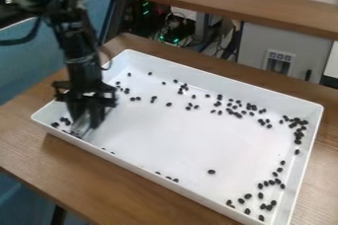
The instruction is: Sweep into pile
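The black gripper (pixel 87 115) hangs down inside the left end of the white tray (pixel 198 145), low over its floor and close to the near left wall. A greyish flat piece (pixel 80 125) shows at the gripper's lower end; how it is held is unclear. Small black beans (pixel 237 114) lie scattered along the tray's far side. More beans (pixel 298 132) crowd the right wall, and others (pixel 261 195) spread over the near right corner. A few beans (pixel 64 120) lie left of the gripper, and a lone bean (pixel 211 171) sits toward the near side.
The tray's raised walls surround the beans. It stands on a brown wooden table (pixel 99 174). A wooden shelf or ledge (pixel 224 2) runs across behind it, with cables and a grey cabinet (pixel 257 46) beyond. A blue surface (pixel 33 56) is at the left.
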Robot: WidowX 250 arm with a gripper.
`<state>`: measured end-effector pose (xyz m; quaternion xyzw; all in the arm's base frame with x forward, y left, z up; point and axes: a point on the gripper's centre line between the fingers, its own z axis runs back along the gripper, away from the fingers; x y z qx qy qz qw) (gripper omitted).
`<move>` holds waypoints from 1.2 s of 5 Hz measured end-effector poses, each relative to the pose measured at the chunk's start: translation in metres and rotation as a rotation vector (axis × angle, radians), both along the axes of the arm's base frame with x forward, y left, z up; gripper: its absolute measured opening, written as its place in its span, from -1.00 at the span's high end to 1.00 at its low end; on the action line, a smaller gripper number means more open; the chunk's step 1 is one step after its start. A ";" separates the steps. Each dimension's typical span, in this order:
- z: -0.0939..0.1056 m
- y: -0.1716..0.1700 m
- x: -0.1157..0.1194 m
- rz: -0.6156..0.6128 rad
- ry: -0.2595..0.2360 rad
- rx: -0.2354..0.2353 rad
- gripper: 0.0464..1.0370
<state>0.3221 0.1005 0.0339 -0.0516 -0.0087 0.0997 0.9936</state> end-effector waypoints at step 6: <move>0.026 -0.294 0.011 -0.362 -0.235 -0.325 0.33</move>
